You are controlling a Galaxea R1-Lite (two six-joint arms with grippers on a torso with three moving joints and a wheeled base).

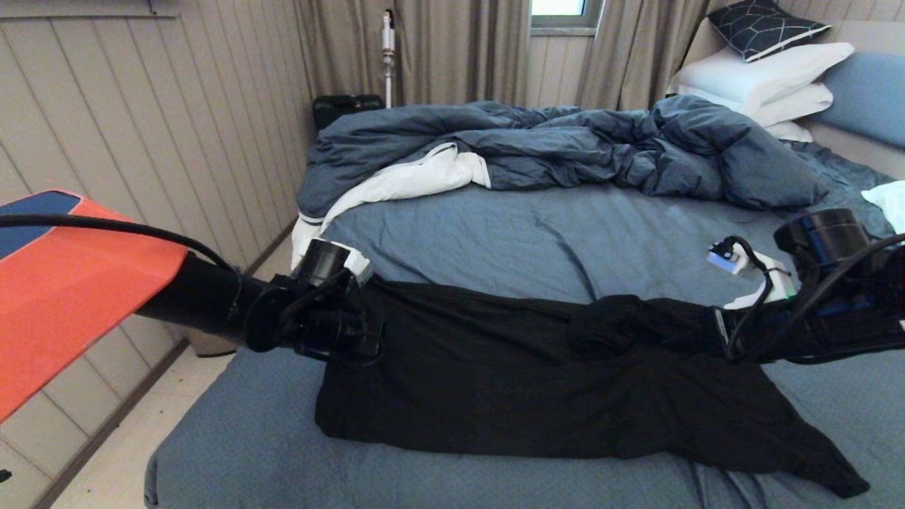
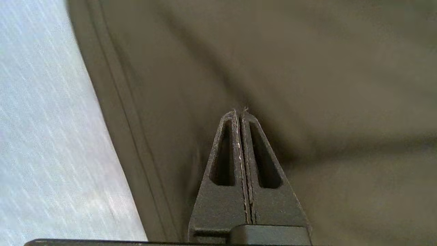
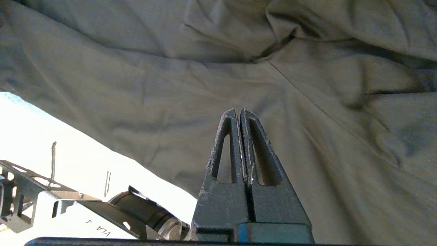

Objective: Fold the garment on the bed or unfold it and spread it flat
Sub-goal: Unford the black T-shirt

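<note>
Garment [image 1: 509, 382] shows from my head as a plain black T-shirt, no print visible, stretched on the near part of the bed [image 1: 537, 240]; its long axis runs left to right, one corner trailing off toward the near right; my left gripper [image 1: 368, 332] points steeply down at its left end, my right gripper [image 1: 717, 329] at its bunched right end. Left wrist: my fingers [image 2: 235, 150] are pressed together against dark cloth beside a stitched hem; whether fabric is pinched I cannot tell. Right wrist: my fingers [image 3: 254, 147] are likewise closed tight over creased cloth crossed by a seam; any grip is unclear.
</note>
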